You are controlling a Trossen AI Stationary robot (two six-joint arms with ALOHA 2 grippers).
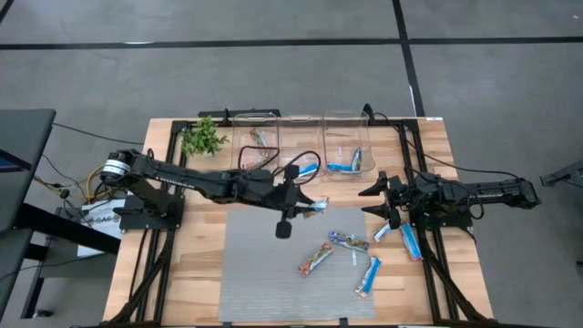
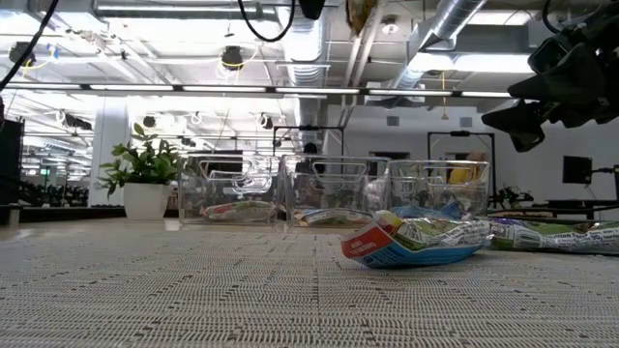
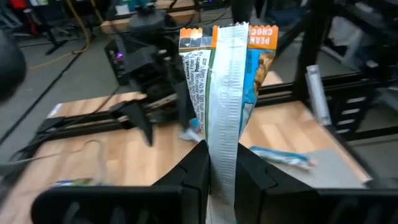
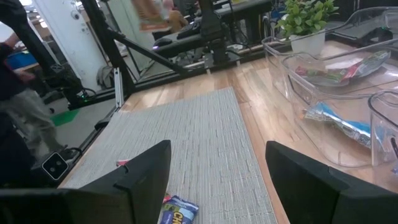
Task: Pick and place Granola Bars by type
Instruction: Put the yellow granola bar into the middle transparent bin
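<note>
My left gripper [image 1: 303, 204] is over the far part of the grey mat, shut on a granola bar [image 3: 227, 74] with a silvery back seam and an orange-and-blue printed front. The held bar [image 1: 316, 208] is high above the mat. My right gripper [image 1: 375, 202] waits open at the mat's right edge; its fingers [image 4: 146, 171] are wide apart over the mat. Several bars lie flat on or beside the mat: a red/orange-green one [image 1: 316, 260], a multicoloured one [image 1: 349, 240] and blue-and-white ones [image 1: 369, 273], [image 1: 410, 241]. One crumpled bar [image 2: 411, 242] is close in the low view. My left gripper pinches the bar between its two fingers [image 3: 196, 168], at the bar's near end [image 3: 222, 146]. The fingers lie level and point toward the table's right. The bar is lifted clear and sticks out ahead of the fingertips, seam side toward the wrist camera.
Three clear bins [image 1: 255, 118], [image 1: 301, 118], [image 1: 346, 117] stand in a row at the table's far edge, each with bars inside. A green plant sprig [image 1: 202, 138] is left of them. Black frame rails run along both table sides. A person shows at the right wrist view's edge.
</note>
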